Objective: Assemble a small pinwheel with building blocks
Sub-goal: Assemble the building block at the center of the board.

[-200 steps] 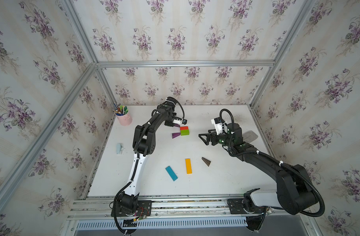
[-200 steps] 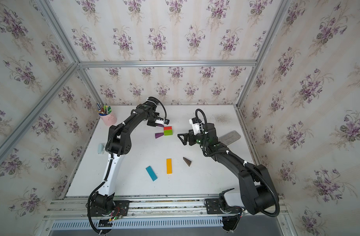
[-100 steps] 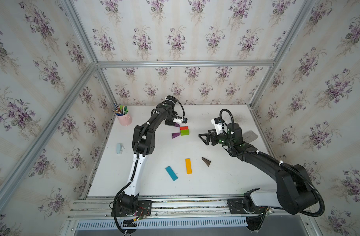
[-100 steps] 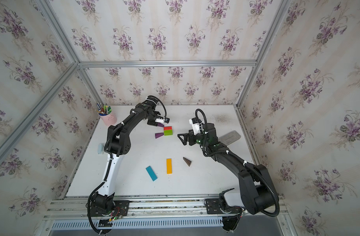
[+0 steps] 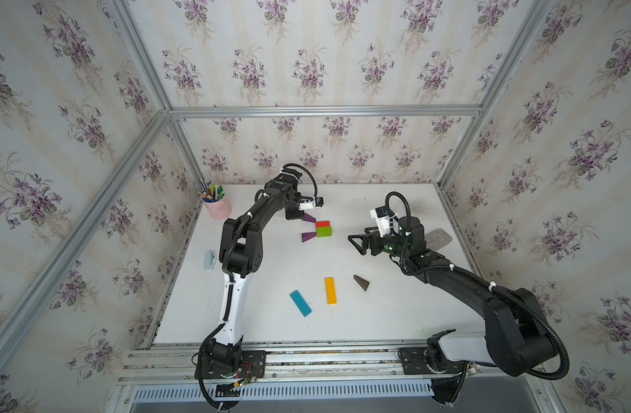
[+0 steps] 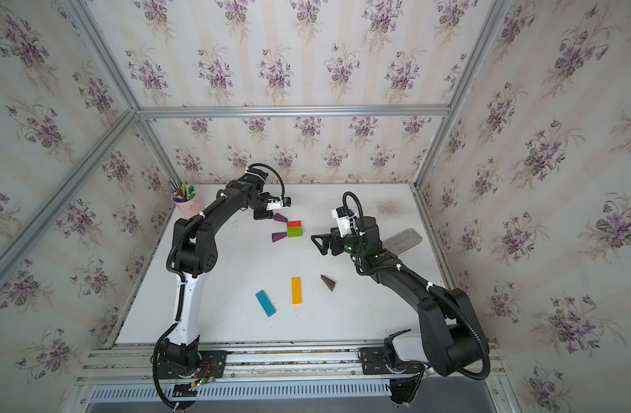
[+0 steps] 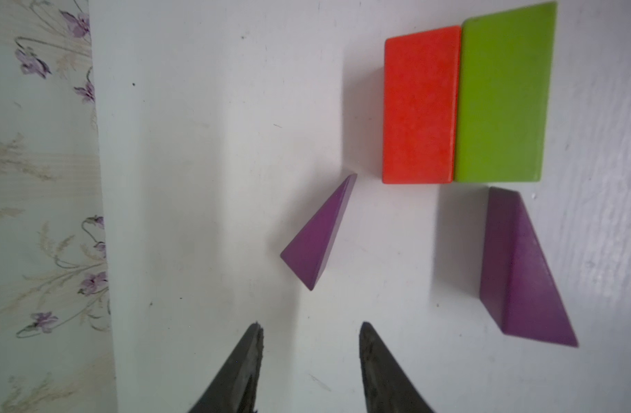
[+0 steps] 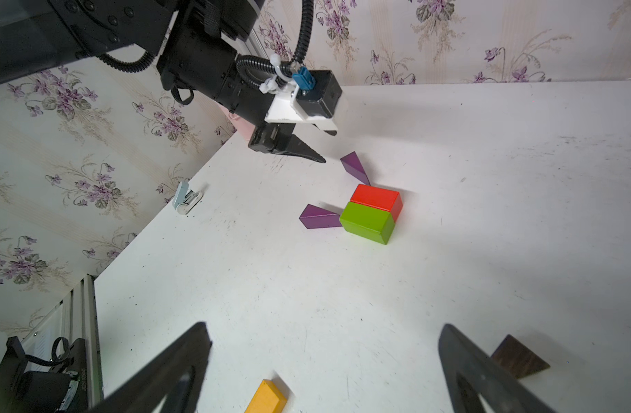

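Left tool (image 7: 310,325), released and empty, could knock the mid-frame tilted purple wedge (image 7: 315,239) into the red block (image 7: 419,103); right tool (image 8: 323,325) gapes empty.

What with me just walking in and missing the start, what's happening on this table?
Two robot arms are assembling blocks. The red block and green block sit together, two purple wedges beside them; the left gripper hovers open by one wedge, holding nothing. The right gripper is open, empty. The orange bar, blue bar and brown wedge lie apart.
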Available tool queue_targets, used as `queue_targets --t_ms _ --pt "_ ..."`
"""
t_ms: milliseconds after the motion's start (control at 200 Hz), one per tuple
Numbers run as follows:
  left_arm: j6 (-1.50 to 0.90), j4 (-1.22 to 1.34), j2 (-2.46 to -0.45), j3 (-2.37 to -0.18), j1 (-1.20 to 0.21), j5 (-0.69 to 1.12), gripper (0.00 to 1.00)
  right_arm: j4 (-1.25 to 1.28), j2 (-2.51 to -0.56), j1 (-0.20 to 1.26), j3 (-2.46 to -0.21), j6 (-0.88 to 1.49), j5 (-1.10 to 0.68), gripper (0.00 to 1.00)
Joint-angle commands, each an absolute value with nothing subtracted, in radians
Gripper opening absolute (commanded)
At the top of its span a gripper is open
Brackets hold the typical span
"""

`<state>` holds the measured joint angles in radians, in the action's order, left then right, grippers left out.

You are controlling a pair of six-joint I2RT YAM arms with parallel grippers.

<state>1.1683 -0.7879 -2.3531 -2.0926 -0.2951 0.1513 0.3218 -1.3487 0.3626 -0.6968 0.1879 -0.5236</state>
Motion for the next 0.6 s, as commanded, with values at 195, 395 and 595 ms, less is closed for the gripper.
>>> queue_targets --t_ms 195,395,595 --pt "0.921 -0.664 -2.368 -2.054 -0.291 0.186 0.38 0.346 -1.352 0.362 -0.705 0.193 -0.535 1.00" --pt "0.921 -0.665 -2.399 -2.073 -0.291 0.189 0.37 0.335 -1.352 0.362 -0.708 0.189 -0.529 1.00" --pt "0.922 -0.665 -2.401 -2.068 -0.290 0.183 0.37 0.340 -1.361 0.361 -0.713 0.190 -0.534 1.00"
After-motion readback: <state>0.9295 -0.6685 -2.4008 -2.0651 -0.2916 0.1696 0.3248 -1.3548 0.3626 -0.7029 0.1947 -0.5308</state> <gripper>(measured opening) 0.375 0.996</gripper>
